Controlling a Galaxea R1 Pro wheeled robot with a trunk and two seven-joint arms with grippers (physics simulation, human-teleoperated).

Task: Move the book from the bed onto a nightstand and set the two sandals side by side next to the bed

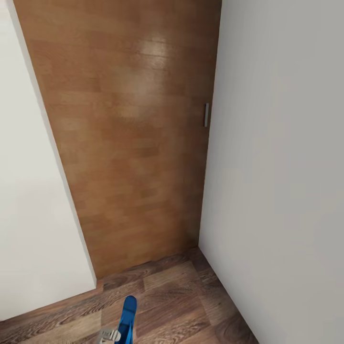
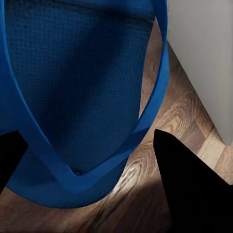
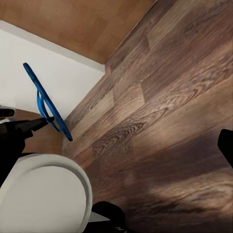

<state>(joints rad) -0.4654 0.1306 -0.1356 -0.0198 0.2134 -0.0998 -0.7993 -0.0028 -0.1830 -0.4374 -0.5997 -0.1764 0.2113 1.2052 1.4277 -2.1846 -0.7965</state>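
Left fingers [image 2: 191, 189] grasp blue sandal [image 1: 128, 317] above floor [image 1: 181, 296], facing wood door [image 1: 129, 134]; right fingers' state unclear

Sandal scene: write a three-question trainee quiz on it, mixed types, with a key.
1. True or false: the left gripper holds a blue sandal above the floor.
2. The door ahead is: A) shut, B) wide open, C) missing.
3. Fill in: the door's small handle sits near the wall on the robot's ____ side.

Key: 1 true; 2 A; 3 right.
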